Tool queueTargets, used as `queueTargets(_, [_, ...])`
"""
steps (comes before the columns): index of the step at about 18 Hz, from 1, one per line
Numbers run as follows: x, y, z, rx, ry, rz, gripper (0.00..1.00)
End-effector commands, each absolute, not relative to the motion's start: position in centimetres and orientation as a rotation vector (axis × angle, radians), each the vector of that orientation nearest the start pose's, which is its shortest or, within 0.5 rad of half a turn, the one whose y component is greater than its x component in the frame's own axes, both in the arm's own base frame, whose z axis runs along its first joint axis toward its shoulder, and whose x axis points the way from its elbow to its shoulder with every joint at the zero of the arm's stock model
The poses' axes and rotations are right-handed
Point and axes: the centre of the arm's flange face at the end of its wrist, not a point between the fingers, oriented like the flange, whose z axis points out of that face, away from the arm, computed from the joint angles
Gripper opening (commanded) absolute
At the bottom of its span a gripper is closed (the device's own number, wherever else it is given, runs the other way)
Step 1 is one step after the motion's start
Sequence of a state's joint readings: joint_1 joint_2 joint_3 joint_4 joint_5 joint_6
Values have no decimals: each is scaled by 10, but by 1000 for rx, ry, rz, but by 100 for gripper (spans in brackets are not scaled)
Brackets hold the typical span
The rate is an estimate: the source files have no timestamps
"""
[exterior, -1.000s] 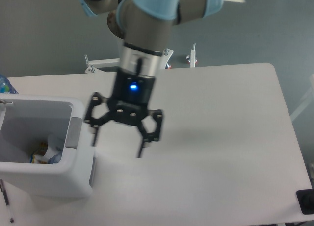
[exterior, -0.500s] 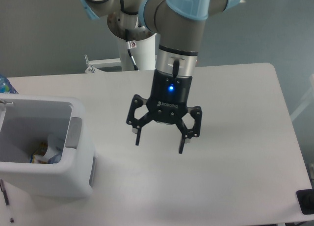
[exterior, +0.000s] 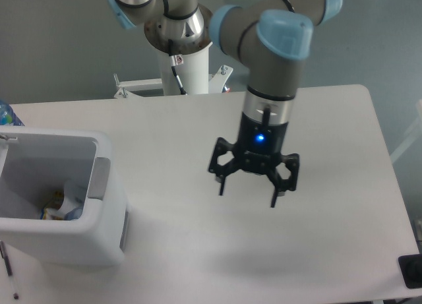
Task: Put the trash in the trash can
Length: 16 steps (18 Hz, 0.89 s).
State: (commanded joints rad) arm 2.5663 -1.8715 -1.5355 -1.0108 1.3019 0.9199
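At lower left we see the trash can (exterior: 99, 215), with crumpled trash (exterior: 62, 205) lying at its bottom; we cannot tell the pieces apart. Well to its right, at frame centre, our gripper (exterior: 247, 193) hangs above the white table (exterior: 330, 139), jaws spread and holding nothing.

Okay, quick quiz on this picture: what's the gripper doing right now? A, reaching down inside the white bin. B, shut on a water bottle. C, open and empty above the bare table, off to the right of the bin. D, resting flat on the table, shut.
C: the gripper hangs with its fingers spread and nothing between them, above the table, well clear of the trash can at the left.
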Motion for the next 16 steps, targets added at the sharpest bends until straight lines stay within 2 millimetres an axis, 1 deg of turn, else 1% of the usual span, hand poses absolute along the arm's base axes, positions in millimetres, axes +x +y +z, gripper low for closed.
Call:
queueTargets(2, [-444, 468, 398, -2831, 53, 200, 100])
queueTargets(3, [-444, 467, 399, -2848, 91, 226, 100])
queueTargets(5, [-444, 467, 396, -2858, 140, 232, 100])
queueTargets(7, [-439, 463, 384, -2889, 197, 208, 100])
queueTargets(9, [-437, 461, 384, -2914, 282, 238, 100])
queueTargets(13, [-435, 460, 379, -2955, 302, 245, 100])
queueTargets(16, [-433, 462, 382, -2958, 308, 248, 100])
